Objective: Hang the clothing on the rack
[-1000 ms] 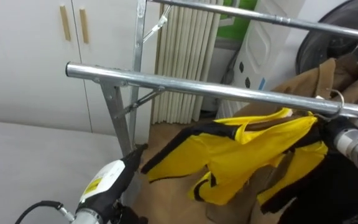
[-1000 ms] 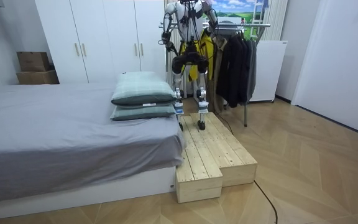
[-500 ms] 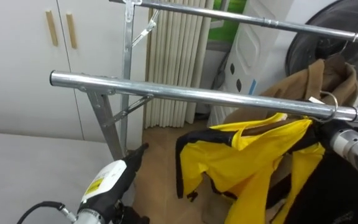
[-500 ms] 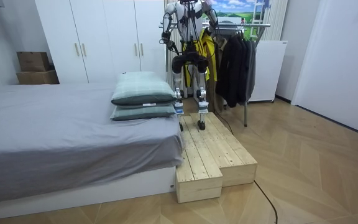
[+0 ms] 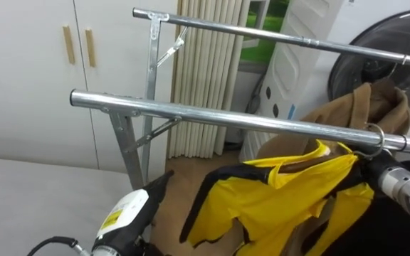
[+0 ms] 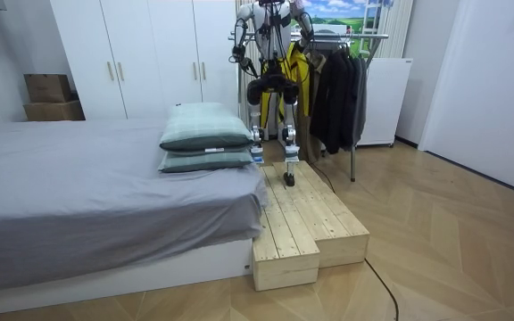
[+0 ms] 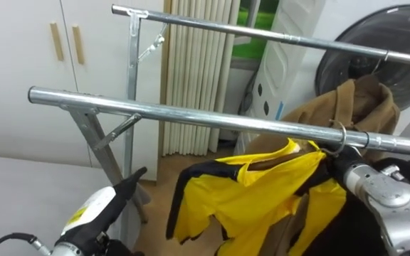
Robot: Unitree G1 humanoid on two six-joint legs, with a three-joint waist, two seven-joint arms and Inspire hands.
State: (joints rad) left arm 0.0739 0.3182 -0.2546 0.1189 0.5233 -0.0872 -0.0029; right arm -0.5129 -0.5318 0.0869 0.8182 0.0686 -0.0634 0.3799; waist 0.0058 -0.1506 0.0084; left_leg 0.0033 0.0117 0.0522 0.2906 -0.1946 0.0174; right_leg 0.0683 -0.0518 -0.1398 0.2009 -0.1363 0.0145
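Yellow jacket (image 5: 290, 192) hangs from a hanger whose hook (image 5: 371, 139) loops over the near rail (image 5: 226, 119), just above the right hand (image 5: 372, 165). That hand sits at the jacket's collar, and whether it grasps anything I cannot tell. The left hand (image 5: 155, 186) is low, well left of the jacket, its gripper open. A brown coat (image 5: 361, 107) hangs behind the right hand.

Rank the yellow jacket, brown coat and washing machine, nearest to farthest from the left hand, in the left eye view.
1. yellow jacket, just right of the left hand.
2. brown coat, farther right, beyond the front rail.
3. washing machine, far upper right.
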